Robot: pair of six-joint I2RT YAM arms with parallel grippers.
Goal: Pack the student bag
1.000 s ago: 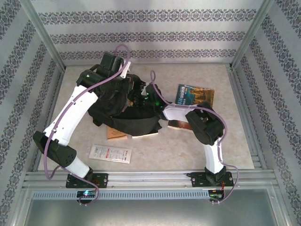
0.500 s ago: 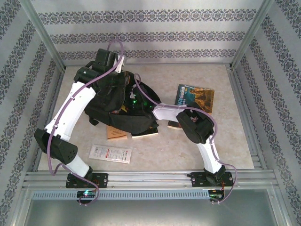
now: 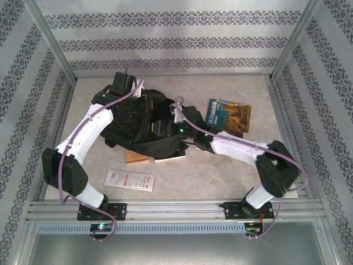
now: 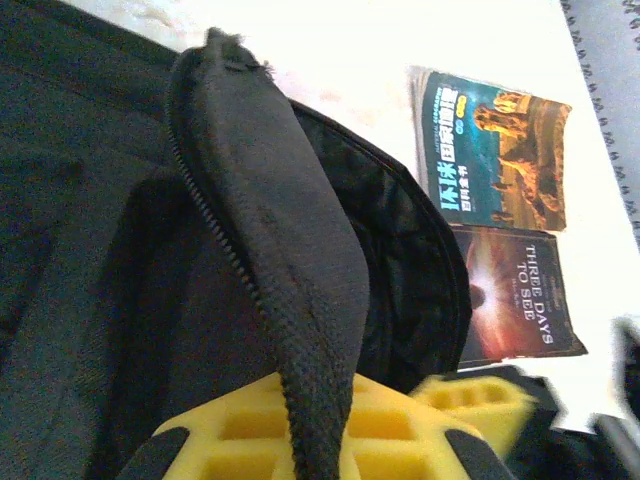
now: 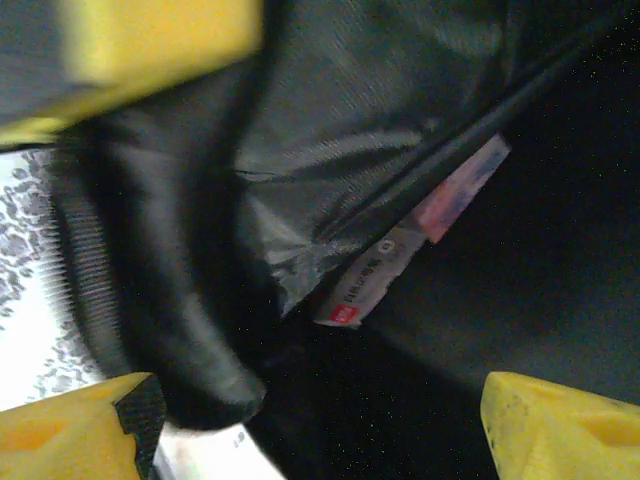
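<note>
The student bag (image 3: pixel 132 124) is a black floppy backpack lying mid-table. My left gripper (image 3: pixel 138 104) is shut on its zipper-edged flap (image 4: pixel 270 200), which runs up between the yellow fingers (image 4: pixel 230 440) and is held lifted. My right gripper (image 3: pixel 179 130) sits at the bag's mouth. Its yellow fingers (image 5: pixel 560 420) stand wide apart in the right wrist view, open, with dark lining (image 5: pixel 380 120) between them. A small white and pink label or packet (image 5: pixel 400 255) lies inside the bag.
A blue magazine (image 3: pixel 227 113) and a dark book (image 4: pixel 520 290) lie right of the bag. Two more books (image 3: pixel 135 156) poke out from under its near edge. A white packet (image 3: pixel 129 179) lies near the left arm's base. Metal rails frame the table.
My right gripper has opened wide and drawn back rightward from deep in the bag to its mouth, the elbow swinging down and right. My left gripper keeps its hold on the flap, slightly lower.
</note>
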